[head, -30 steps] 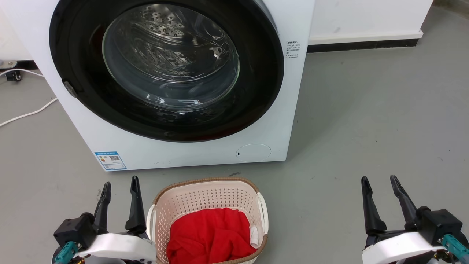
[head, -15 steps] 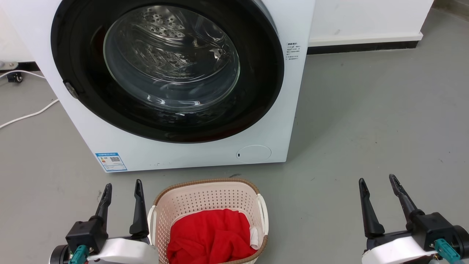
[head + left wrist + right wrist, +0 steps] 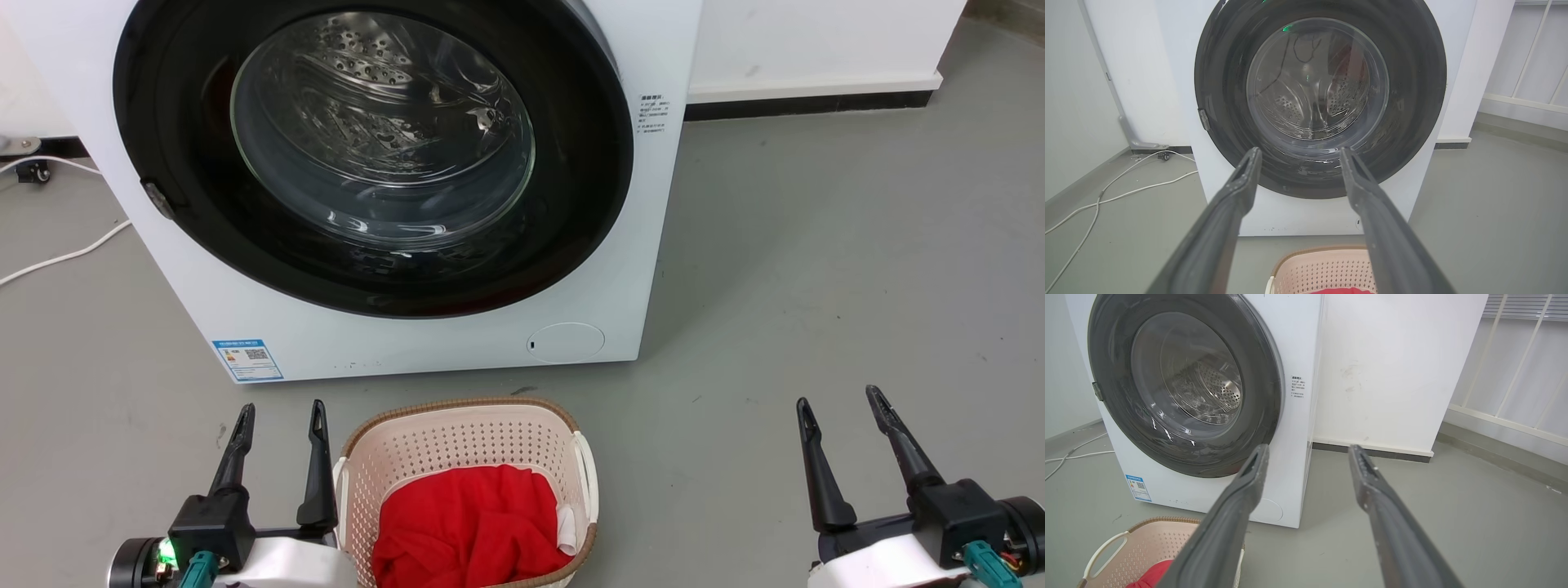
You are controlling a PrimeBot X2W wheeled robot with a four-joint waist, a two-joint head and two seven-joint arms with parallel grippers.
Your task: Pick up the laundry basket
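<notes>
One washing machine (image 3: 408, 343), upper left. One laundry basket (image 3: 457, 441), bottom centre. One red cloth (image 3: 469, 523). Two grippers: left gripper (image 3: 282, 406), right gripper (image 3: 838, 395). Two white cables (image 3: 61, 256), left edge.

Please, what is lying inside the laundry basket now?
Inside the laundry basket lies a crumpled red cloth, with a small white piece tucked at its right edge. The cloth covers the basket's bottom, so anything beneath it cannot be seen.

Laundry basket (image 3: 457, 437): matt cream perforated plastic, brown woven-look rim; creased red cloth (image 3: 469, 523). At 12 o'clock, washing machine (image 3: 424, 347): glossy white casing, glass door (image 3: 384, 131), shiny perforated metal drum (image 3: 351, 45). Floor (image 3: 816, 286): smooth matt grey.
</notes>
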